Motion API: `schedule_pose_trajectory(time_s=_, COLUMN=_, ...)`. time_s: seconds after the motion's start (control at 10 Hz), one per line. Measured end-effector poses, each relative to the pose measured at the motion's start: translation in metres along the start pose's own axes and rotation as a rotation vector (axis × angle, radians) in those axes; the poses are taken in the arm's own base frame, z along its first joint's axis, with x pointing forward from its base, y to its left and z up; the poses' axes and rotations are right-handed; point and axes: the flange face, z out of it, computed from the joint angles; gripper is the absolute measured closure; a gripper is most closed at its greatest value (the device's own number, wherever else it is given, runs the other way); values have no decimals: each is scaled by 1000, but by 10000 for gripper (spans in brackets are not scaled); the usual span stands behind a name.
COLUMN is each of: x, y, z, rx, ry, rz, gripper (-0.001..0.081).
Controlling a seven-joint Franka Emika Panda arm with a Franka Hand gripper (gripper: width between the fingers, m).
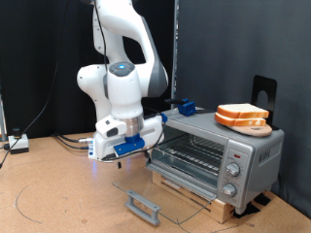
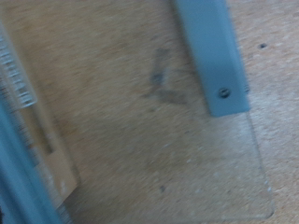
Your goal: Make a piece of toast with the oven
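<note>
Oven door lay open and the bread still waited on top, with the arm low beside the door.

Nearest the exterior camera, the glass door [image 1: 160, 194] lay folded flat on the bench [image 1: 58, 194], its grey handle [image 1: 143, 205] at the front edge, which left the wire rack [image 1: 190, 152] reachable. The end effector [image 1: 119, 148] hung low just beside the oven's [image 1: 216, 155] open mouth, on the exterior view's left; its fingers were not clear, so I cannot tell how far apart they stood, and nothing showed between them. The wrist view showed the glass pane and handle bar [image 2: 213, 56] close below. Farther back, the two slices of bread [image 1: 241, 116] rested stacked on the oven's roof, not yet inside.
</note>
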Motion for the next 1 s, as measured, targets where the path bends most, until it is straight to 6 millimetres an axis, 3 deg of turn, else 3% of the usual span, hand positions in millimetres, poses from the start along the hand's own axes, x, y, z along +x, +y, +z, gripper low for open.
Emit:
schedule_pose_trajectory(time_s=0.3, x=-5, y=8, z=-42, rx=154, ry=-104, rz=-78, gripper=-3)
schedule_pose_trajectory(time_s=0.7, x=-27, y=12, z=-93, rx=253, ry=-156, rz=-145, gripper=-3)
schedule_pose_trajectory(time_s=1.0, x=-36, y=7, z=-101, rx=311, ry=-153, rz=-161, gripper=-3)
